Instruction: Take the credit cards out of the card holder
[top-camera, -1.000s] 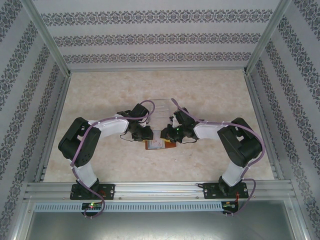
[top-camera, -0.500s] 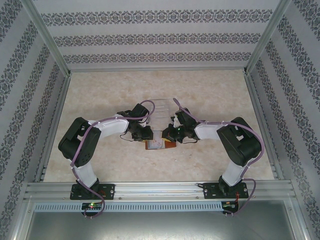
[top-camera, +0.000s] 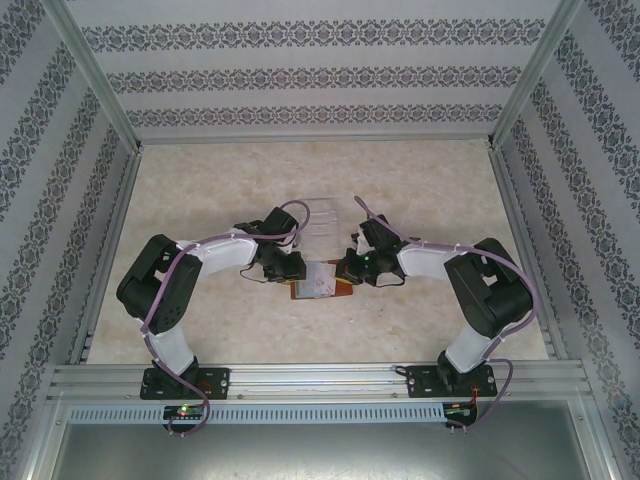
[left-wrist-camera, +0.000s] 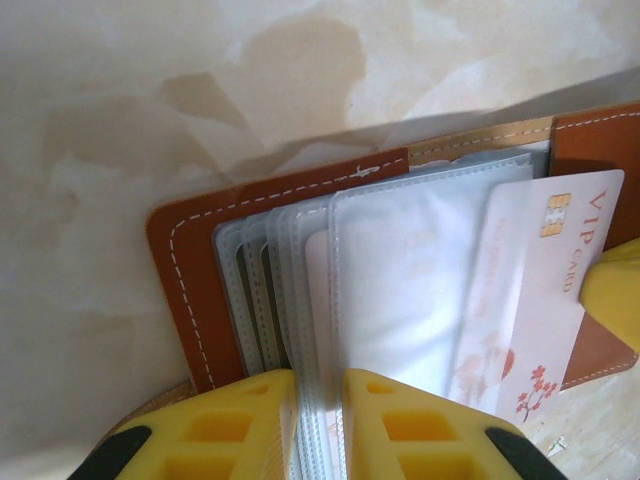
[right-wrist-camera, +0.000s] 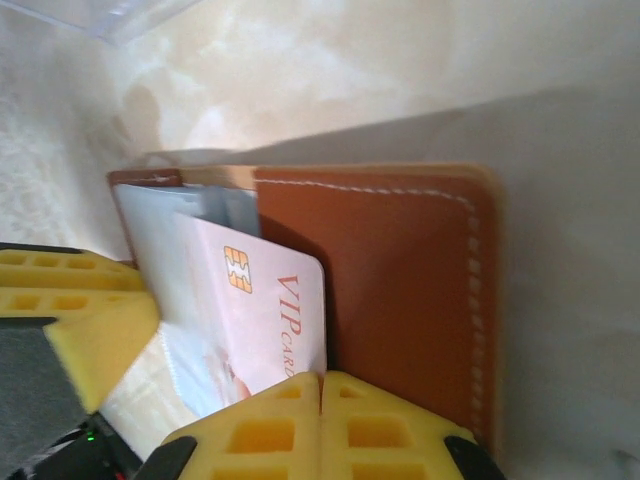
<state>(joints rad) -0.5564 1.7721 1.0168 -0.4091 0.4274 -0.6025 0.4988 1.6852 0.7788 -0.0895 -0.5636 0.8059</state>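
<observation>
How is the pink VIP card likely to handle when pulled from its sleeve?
The VIP card lies flat and straight-edged, so probably stiff and light. Its smooth face could slip between the right fingers. The clear sleeves holding it look floppy and may drag along.

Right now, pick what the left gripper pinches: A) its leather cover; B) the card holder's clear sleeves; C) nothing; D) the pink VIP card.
B: the left gripper is closed on the edges of the clear sleeves, while the pink VIP card juts out beside them.
</observation>
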